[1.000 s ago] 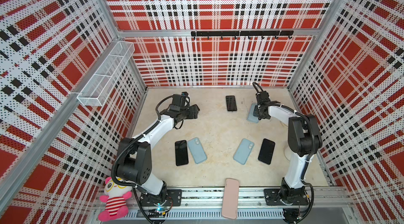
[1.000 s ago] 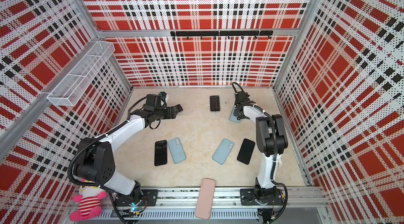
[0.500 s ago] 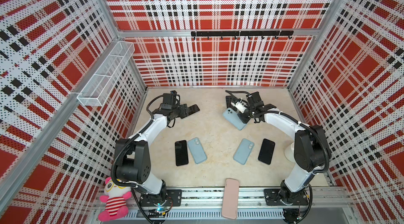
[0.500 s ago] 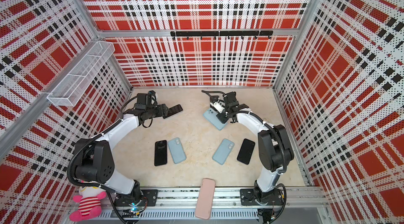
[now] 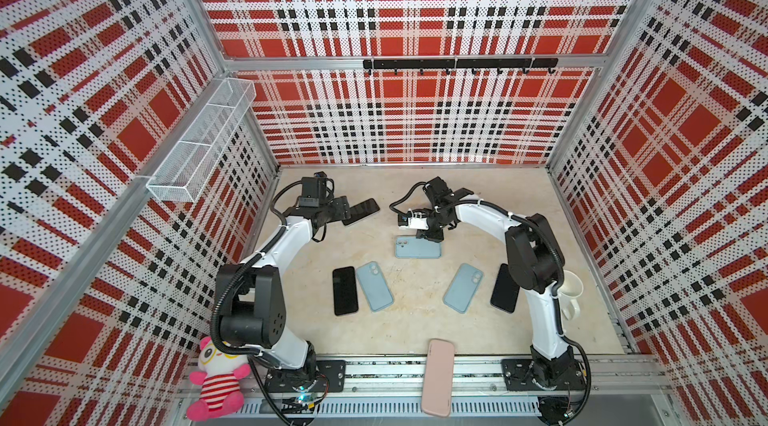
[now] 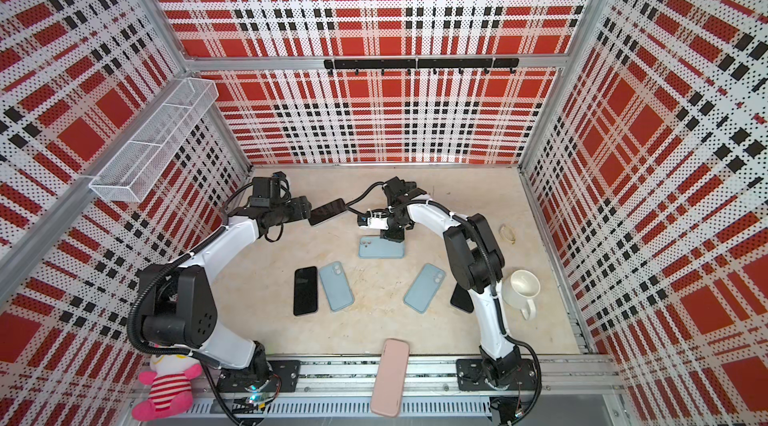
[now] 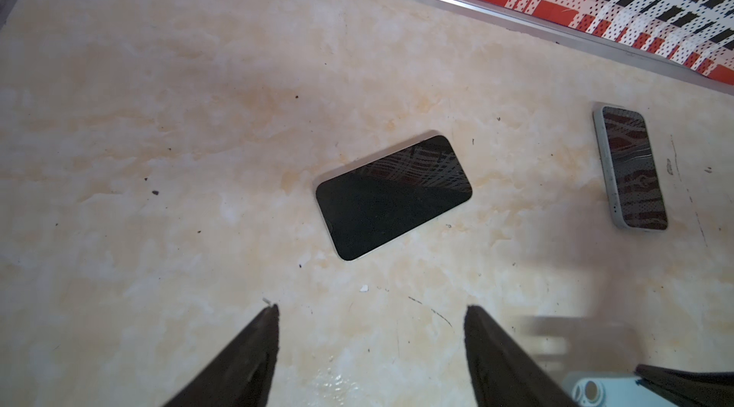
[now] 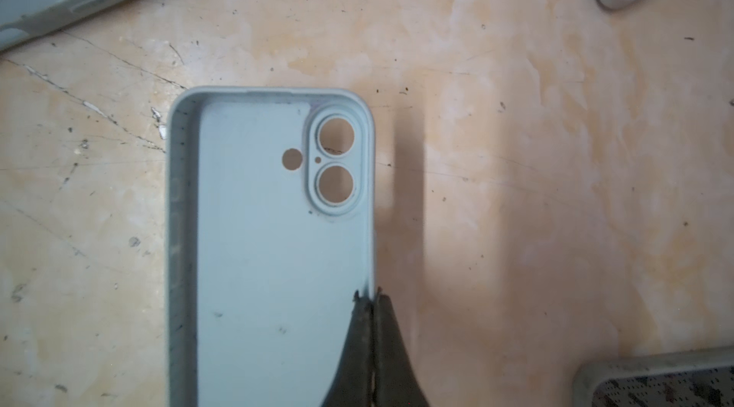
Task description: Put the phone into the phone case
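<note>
A black phone (image 5: pixel 362 210) (image 6: pixel 328 210) lies screen up at the back left of the table. My left gripper (image 5: pixel 345 213) (image 7: pixel 371 307) is open just short of the phone (image 7: pixel 393 196), with nothing between its fingers. A light blue phone case (image 5: pixel 417 247) (image 6: pixel 381 247) sits level, hollow side up, near the table's middle. My right gripper (image 5: pixel 432 237) (image 8: pixel 368 294) is shut on one long side wall of the case (image 8: pixel 270 246). Whether the case rests on the table I cannot tell.
Nearer the front lie two black phones (image 5: pixel 345 291) (image 5: pixel 504 289) and two blue cases (image 5: pixel 375 286) (image 5: pixel 463 287). Another phone (image 7: pixel 629 166) lies near the back wall. A pink case (image 5: pixel 437 382) sits on the front rail, a white mug (image 6: pixel 521 289) at the right.
My right arm has carried the blue case from the back right toward the table's middle and turned it crosswise. My left arm has drawn back to the left, still open.
</note>
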